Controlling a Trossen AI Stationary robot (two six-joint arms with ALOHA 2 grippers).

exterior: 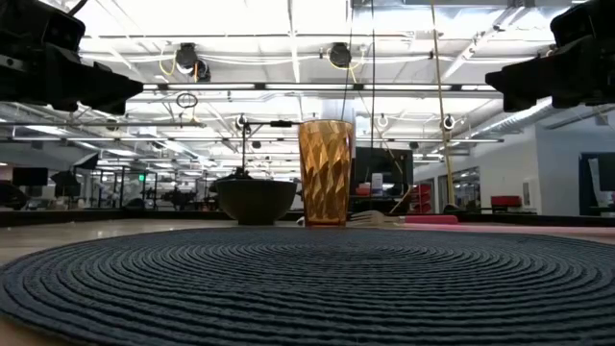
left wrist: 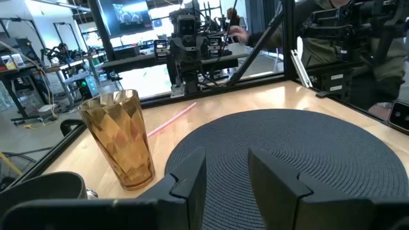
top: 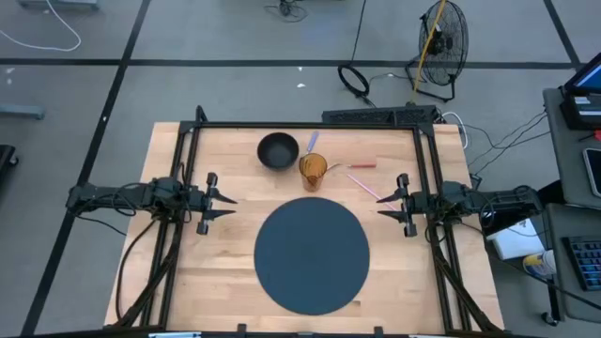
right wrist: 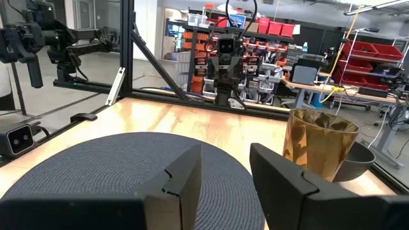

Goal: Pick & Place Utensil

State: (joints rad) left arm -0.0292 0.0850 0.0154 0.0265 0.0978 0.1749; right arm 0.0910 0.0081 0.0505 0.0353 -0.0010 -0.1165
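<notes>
Your pink utensil (top: 364,186) lies diagonally just ahead of the right gripper (top: 392,205), one end toward it | one cup (top: 313,170), one bowl (top: 277,150), one mat (top: 312,254) | both grippers' fingers apart, left gripper (top: 222,202) idle opposite.

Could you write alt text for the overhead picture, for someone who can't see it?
Two robot arms wait at a wooden table, left gripper and right gripper open beside a round dark placemat. Behind it stand a black bowl, an amber cup and a pink utensil.
</notes>
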